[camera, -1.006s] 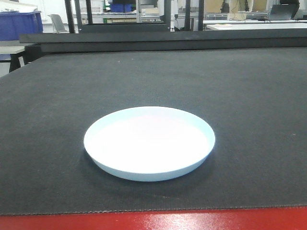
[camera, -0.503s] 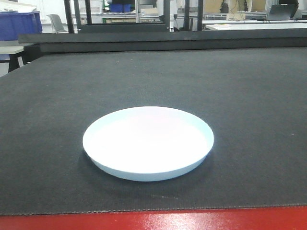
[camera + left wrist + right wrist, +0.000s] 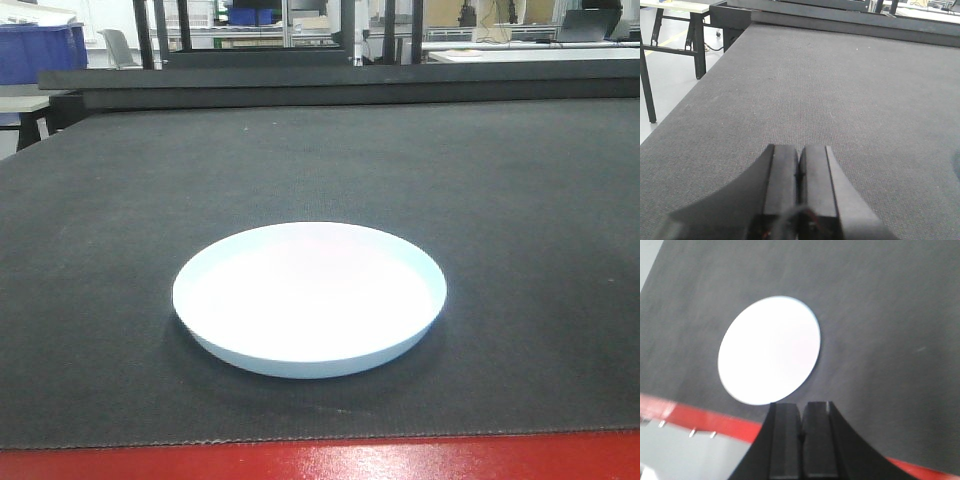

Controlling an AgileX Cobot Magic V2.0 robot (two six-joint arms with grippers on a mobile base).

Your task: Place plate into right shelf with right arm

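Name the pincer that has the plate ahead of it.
The right pincer: the plate lies beyond its shut tips; the left pincer faces dark mat instead.

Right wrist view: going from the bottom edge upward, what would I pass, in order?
Right tool, shut → red table edge → plate → dark mat stretching beyond it.

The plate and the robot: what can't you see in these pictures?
Plate underside: every view, hidden against the black mat.
Plate rim: right wrist view, smeared by blur.
Arms: absent from the front view; the wrist views' bottom edges cut off all but the left hand and right hand.
Right shelf: only far racks along the front view's top edge, too small to tell.
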